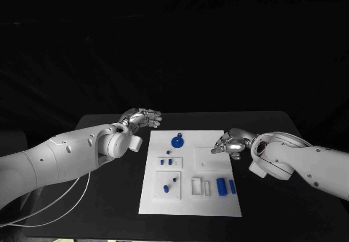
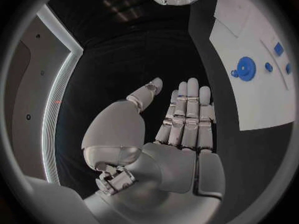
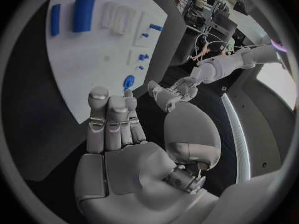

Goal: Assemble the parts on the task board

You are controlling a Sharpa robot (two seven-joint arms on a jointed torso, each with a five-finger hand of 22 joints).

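Observation:
The white task board (image 1: 190, 201) lies in the middle of the black table. A round blue part (image 1: 177, 141) sits near its far end, small blue parts (image 1: 166, 162) stand in its left half, and two blue cylinders (image 1: 221, 186) lie near its right edge. My left hand (image 1: 141, 119) hovers off the board's far left corner; in the left wrist view this hand (image 2: 181, 119) has straight fingers and holds nothing. My right hand (image 1: 231, 142) reaches over the board's right edge, and in the right wrist view it (image 3: 115, 119) is empty, fingers extended, thumb apart.
White blocks (image 1: 197, 186) lie on the board beside the cylinders. A white cable (image 1: 69, 194) runs across the table under my left arm. Bare black table borders the board on both sides.

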